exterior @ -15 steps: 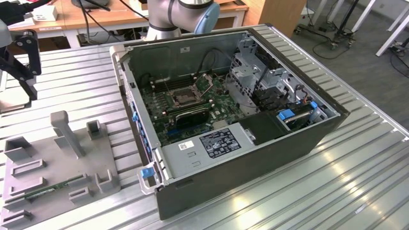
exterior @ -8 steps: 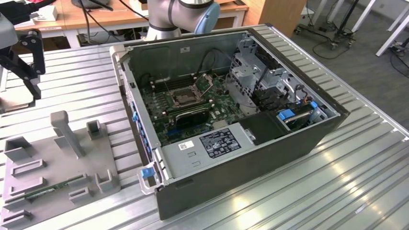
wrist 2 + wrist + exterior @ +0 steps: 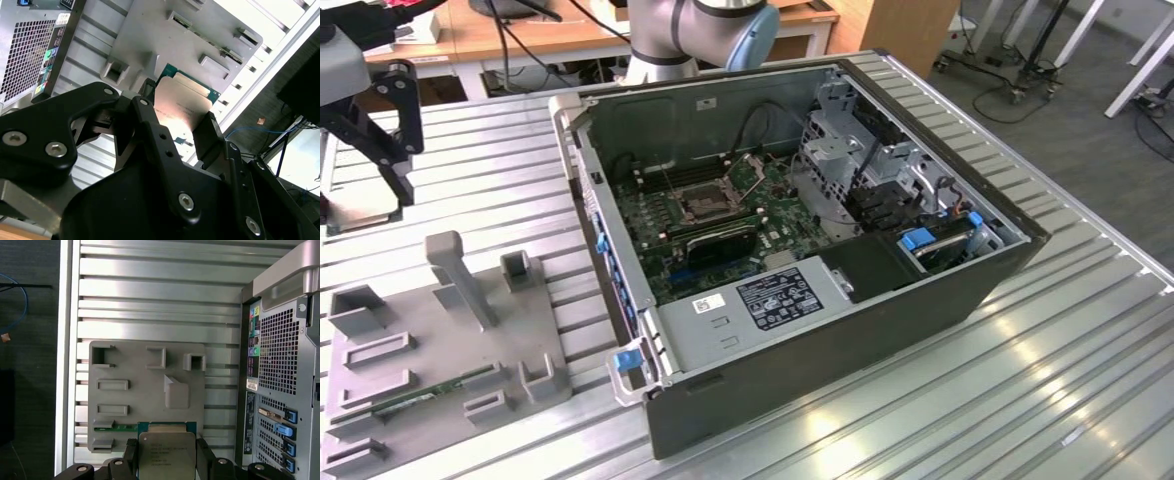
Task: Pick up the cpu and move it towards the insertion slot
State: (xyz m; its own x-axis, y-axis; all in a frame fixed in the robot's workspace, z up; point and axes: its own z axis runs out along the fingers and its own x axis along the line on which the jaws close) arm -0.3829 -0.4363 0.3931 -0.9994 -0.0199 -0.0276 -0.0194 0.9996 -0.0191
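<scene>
- The slatted metal table (image 3: 1067, 340) holds everything.
- The computer case (image 3: 881, 330) lies on its side with its cover off, so the green circuit board (image 3: 720, 215) inside faces up and can be reached from above.
- The grey plastic tray (image 3: 145, 400) sits on the table beside the case. Its little pockets are there to keep parts in place.
- The insertion slot (image 3: 704, 200) is the square metal frame on the board. It looks open and bare, ready for a chip.
- The gripper (image 3: 175, 130) is up over the tray, well apart from the slot.
- The cpu (image 3: 166, 456) sits between the two black fingers (image 3: 150, 135), which press on its two side edges. That way its flat silver top faces out.
</scene>
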